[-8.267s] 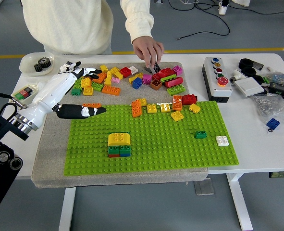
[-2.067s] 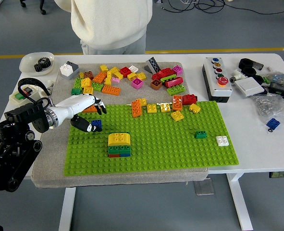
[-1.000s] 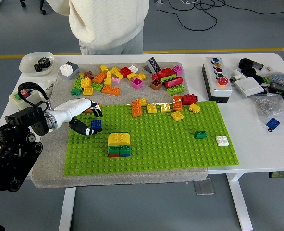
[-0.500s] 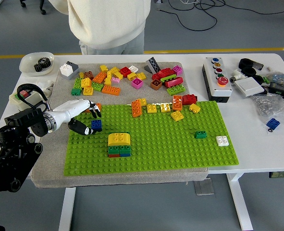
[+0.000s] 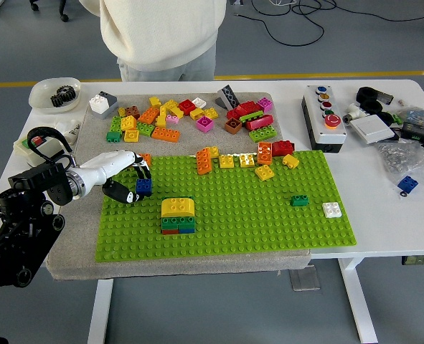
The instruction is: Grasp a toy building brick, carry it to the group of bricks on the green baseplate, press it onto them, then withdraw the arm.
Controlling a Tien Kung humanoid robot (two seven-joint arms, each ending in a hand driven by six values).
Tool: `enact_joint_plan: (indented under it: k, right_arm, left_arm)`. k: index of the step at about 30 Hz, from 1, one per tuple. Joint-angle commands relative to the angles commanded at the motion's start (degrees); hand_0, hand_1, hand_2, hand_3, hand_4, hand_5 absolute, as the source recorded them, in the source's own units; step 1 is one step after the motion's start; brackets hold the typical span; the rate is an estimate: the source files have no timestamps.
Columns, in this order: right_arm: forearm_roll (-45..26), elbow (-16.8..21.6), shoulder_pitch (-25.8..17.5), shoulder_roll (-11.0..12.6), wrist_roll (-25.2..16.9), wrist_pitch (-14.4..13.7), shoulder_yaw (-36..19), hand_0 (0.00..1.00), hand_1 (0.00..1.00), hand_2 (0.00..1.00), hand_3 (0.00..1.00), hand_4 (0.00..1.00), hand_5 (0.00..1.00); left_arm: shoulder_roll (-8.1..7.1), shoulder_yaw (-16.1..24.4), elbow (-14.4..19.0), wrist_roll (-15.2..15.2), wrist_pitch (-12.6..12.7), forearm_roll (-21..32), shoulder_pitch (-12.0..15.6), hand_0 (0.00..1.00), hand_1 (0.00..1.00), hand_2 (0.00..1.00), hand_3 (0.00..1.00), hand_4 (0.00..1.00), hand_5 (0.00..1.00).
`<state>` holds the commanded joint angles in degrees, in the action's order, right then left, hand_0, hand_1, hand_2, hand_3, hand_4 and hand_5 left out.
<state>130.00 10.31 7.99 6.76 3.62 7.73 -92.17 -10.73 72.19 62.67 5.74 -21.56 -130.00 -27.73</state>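
Reaching in from the left, the left hand (image 5: 129, 180) has its fingers pinched around a blue brick (image 5: 144, 186) and holds it over the far-left part of the green baseplate (image 5: 269, 215). The target group of bricks (image 5: 178, 216) (yellow on top, green and blue beneath) sits just to the brick's right and nearer the table's front edge, close but not touching. Loose bricks (image 5: 190, 118) lie scattered on the grey mat beyond. A person in a cream sweater (image 5: 161, 32) stands at the far side.
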Motion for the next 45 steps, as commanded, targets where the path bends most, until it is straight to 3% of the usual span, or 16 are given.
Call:
enact_joint_plan:
  k: [6,7,12,13,24,25,30,31,45]
  right_arm:
    - [0.0,0.0,0.0,0.0,0.0,0.0,-0.1,0.746,0.647,0.725,0.634,0.896,0.483]
    - [0.0,0.0,0.0,0.0,0.0,0.0,-0.1,0.746,0.647,0.725,0.635,0.896,0.483]
    - [0.0,0.0,0.0,0.0,0.0,0.0,0.0,0.746,0.647,0.725,0.635,0.896,0.483]
    - [0.0,0.0,0.0,0.0,0.0,0.0,0.0,0.746,0.647,0.726,0.635,0.897,0.483]
    - [0.0,0.0,0.0,0.0,0.0,0.0,0.0,0.746,0.647,0.726,0.635,0.897,0.483]
    - [0.0,0.0,-0.1,0.0,0.0,0.0,0.0,0.746,0.647,0.726,0.634,0.896,0.482]
    - [0.0,0.0,-0.1,0.0,0.0,0.0,0.0,0.746,0.647,0.726,0.634,0.896,0.482]
    - [0.0,0.0,-0.1,0.0,0.0,0.0,0.0,0.746,0.648,0.726,0.635,0.897,0.482]
    - [0.0,0.0,-0.2,-0.1,0.0,0.0,0.0,0.747,0.648,0.725,0.634,0.897,0.482]
  left_arm:
    - [0.15,-0.1,-0.1,-0.1,0.4,0.0,-0.1,0.998,0.798,0.595,0.583,0.788,0.086]
    - [0.18,-0.1,-0.2,-0.1,0.6,0.0,-0.1,0.998,0.788,0.559,0.562,0.712,0.038]
    - [0.33,-0.1,-0.4,-0.3,1.8,0.0,-0.1,0.998,0.788,0.559,0.562,0.712,0.038]
    - [0.34,-0.1,-0.4,-0.3,2.0,0.0,-0.1,0.998,0.765,0.523,0.529,0.674,0.002]
    - [0.49,-0.4,-0.7,-0.5,2.6,0.0,0.0,0.998,0.756,0.512,0.52,0.663,0.002]
    - [0.52,-0.5,-0.8,-0.5,2.9,0.0,0.0,0.998,0.745,0.497,0.523,0.731,0.002]
    - [0.46,-0.3,-0.8,-0.6,3.6,0.0,0.0,0.998,0.745,0.497,0.523,0.731,0.002]
    - [0.45,-0.3,-0.9,-0.6,3.6,0.0,-0.1,0.998,0.733,0.503,0.541,0.818,0.002]
    - [0.28,0.1,-0.2,-0.9,4.1,0.0,-0.1,0.998,0.726,0.501,0.552,0.87,0.002]
